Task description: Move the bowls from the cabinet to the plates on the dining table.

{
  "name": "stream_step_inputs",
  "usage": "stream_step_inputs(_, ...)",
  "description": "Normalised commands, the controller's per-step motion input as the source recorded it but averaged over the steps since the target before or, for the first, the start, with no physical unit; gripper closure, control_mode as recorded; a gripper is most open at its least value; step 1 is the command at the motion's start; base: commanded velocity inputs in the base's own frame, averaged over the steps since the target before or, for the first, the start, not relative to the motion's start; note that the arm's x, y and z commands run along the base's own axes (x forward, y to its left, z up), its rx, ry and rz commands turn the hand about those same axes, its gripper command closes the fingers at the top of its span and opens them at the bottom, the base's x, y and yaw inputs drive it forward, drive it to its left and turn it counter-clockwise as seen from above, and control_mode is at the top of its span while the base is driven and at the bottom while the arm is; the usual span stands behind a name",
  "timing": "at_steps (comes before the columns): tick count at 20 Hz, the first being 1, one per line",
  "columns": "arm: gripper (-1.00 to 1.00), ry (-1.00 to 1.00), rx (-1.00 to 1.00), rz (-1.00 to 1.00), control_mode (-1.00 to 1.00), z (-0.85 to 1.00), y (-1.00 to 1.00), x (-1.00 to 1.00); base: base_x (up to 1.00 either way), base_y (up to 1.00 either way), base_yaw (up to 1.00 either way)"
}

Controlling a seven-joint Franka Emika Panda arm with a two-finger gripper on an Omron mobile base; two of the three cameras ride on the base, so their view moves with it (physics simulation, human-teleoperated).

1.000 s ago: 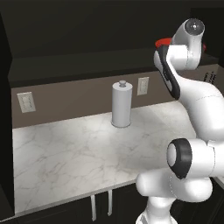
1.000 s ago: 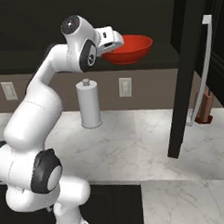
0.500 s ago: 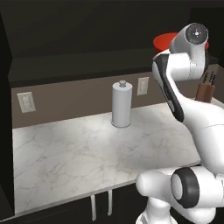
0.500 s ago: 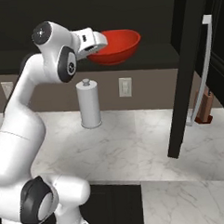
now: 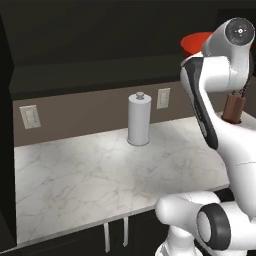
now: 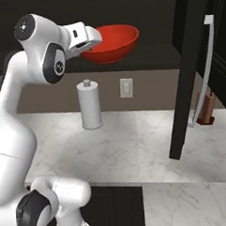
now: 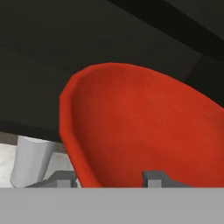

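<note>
The pincer (image 6: pixel 94 40) is clenched on the near rim of the red bowl (image 6: pixel 112 42), holding it tilted and high above the bench (image 6: pixel 130 142), beside the open cabinet (image 6: pixel 196 59), probably so it clears the canister (image 6: pixel 89 105) while carried away.

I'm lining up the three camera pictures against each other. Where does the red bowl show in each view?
Left base view: red bowl at upper right, partly behind the arm.
Right base view: red bowl top centre, held at its rim by the gripper.
Hand view: red bowl centre.
Shared landmark: the grey canister on the counter.
</note>
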Motion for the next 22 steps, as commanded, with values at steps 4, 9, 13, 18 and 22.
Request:
stream_step_inputs(4, 1.0, 0.09, 0.02, 0.0, -1.0, 0.0, 0.05, -0.66, 0.0, 0.0, 0.0)
stream_step_inputs(9, 1.0, 0.01, 0.0, 0.0, -1.0, 0.0, 0.21, -0.66, 0.0, 0.0, 0.0)
stream_step_inputs(13, 1.0, 0.0, 0.0, 0.0, -1.0, 0.0, 0.44, -0.7, 0.0, 0.0, 0.0)
stream_step_inputs(18, 1.0, 0.0, 0.0, 0.0, -1.0, 0.0, 0.59, -0.7, 0.0, 0.0, 0.0)
stream_step_inputs(22, 1.0, 0.0, 0.0, 0.0, -1.0, -0.14, 0.61, -0.62, 0.0, 0.0, 0.0)
